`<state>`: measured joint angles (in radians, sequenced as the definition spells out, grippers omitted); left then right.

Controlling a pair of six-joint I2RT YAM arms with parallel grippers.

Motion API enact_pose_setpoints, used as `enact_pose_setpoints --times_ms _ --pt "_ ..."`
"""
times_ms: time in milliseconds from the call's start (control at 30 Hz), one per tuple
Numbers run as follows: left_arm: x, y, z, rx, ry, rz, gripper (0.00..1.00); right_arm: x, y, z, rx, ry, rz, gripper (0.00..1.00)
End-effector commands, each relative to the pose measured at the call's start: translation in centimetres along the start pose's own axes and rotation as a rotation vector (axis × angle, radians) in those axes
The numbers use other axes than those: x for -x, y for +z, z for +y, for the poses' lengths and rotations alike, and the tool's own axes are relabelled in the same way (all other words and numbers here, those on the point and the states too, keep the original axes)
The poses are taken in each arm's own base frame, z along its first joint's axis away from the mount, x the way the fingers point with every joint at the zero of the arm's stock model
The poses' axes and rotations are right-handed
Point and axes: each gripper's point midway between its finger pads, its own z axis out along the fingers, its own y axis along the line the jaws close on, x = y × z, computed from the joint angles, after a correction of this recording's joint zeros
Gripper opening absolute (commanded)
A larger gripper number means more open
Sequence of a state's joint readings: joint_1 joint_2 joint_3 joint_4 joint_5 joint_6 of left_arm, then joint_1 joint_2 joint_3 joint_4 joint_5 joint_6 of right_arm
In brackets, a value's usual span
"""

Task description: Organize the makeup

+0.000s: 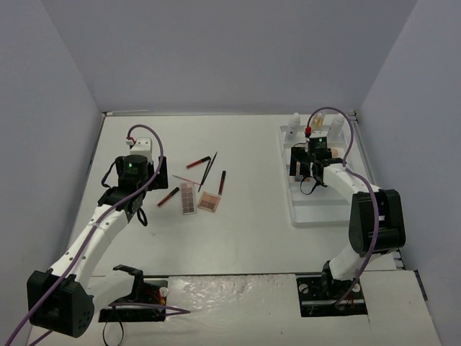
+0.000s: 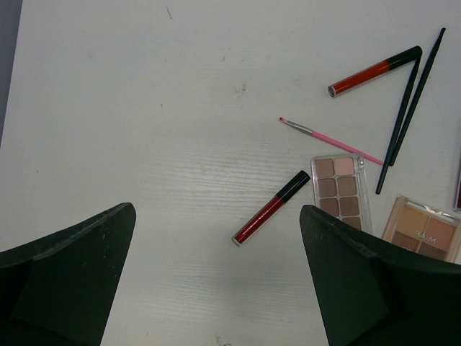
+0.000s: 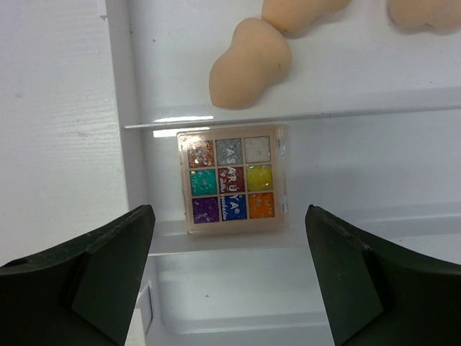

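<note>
Loose makeup lies mid-table: two brown eyeshadow palettes, red lip tubes, dark brushes and a pink brush. My left gripper hovers open just left of them. The nearest lip tube lies ahead of its fingertips, with nothing between them. My right gripper hangs open over the white tray. A glitter palette lies flat in a tray compartment just ahead of its empty jaws. Beige sponges sit one compartment beyond.
Two white bottles stand at the tray's far end. The tray's left wall and its dividers rise around the right gripper. Grey walls close the table on three sides.
</note>
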<state>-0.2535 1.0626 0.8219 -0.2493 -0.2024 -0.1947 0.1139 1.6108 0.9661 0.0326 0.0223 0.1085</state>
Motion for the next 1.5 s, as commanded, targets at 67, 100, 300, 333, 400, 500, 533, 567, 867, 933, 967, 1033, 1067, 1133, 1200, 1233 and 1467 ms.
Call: enact_pose_setpoints --times_ms 67,100,300,333,400,500,533,567,867,933,967,1033,1067,1133,1200,1233,1467 --pt "2.7 -0.5 -0.3 -0.016 -0.018 -0.087 0.97 1.7 -0.7 0.5 -0.003 0.008 -0.055 0.84" --pt "2.7 -0.5 -0.3 -0.016 -0.019 -0.087 0.97 2.3 -1.1 0.7 0.006 0.002 -0.072 0.84" --pt "2.8 -0.5 -0.5 -0.022 -0.019 -0.086 0.97 5.8 -5.3 7.9 0.186 -0.178 -0.202 0.85" --pt "2.8 -0.5 -0.4 -0.021 -0.019 -0.086 0.97 5.9 -6.1 9.6 0.227 -0.227 -0.219 0.85" --pt "2.8 -0.5 -0.4 -0.017 -0.019 -0.085 0.97 5.7 -7.3 13.0 0.320 -0.346 -0.240 0.87" --pt "2.7 -0.5 -0.3 -0.011 -0.019 -0.083 0.97 4.5 -8.7 18.7 0.476 -0.480 -0.246 0.93" --pt "2.7 -0.4 -0.2 -0.010 -0.018 -0.083 0.97 3.8 -8.8 20.3 0.507 -0.521 -0.240 0.94" --pt "2.7 -0.4 -0.2 -0.009 -0.018 -0.082 0.97 3.0 -8.9 22.0 0.541 -0.563 -0.230 0.95" --pt "2.2 -1.8 1.3 0.053 -0.010 -0.072 0.97 -2.8 -8.8 32.7 0.761 -0.844 -0.162 1.00" --pt "2.4 -2.7 2.0 0.074 -0.010 -0.091 0.97 -4.6 -8.3 34.2 0.779 -0.900 -0.128 1.00" --pt "2.5 -3.2 2.3 0.082 -0.010 -0.101 0.97 -5.5 -8.0 34.7 0.784 -0.925 -0.112 1.00" --pt "2.5 -3.8 2.7 0.090 -0.010 -0.114 0.97 -6.4 -7.6 35.5 0.795 -0.948 -0.096 1.00" --pt "2.5 -4.1 2.9 0.095 -0.011 -0.120 0.97 -6.6 -7.5 35.9 0.801 -0.954 -0.092 1.00" --pt "2.3 -4.4 3.2 0.106 -0.008 -0.131 0.97 -7.8 -6.7 36.2 0.803 -0.971 -0.067 1.00" --pt "1.8 -4.4 3.5 0.116 -0.012 -0.132 0.97 -8.4 -6.0 36.3 0.793 -0.990 -0.055 1.00" --pt "1.7 -4.3 3.4 0.114 -0.014 -0.130 0.97 -8.7 -5.8 36.3 0.791 -0.997 -0.046 1.00" --pt "1.4 -3.0 2.7 0.096 -0.012 -0.108 0.97 -12.1 -4.1 35.3 0.785 -1.039 0.053 1.00"
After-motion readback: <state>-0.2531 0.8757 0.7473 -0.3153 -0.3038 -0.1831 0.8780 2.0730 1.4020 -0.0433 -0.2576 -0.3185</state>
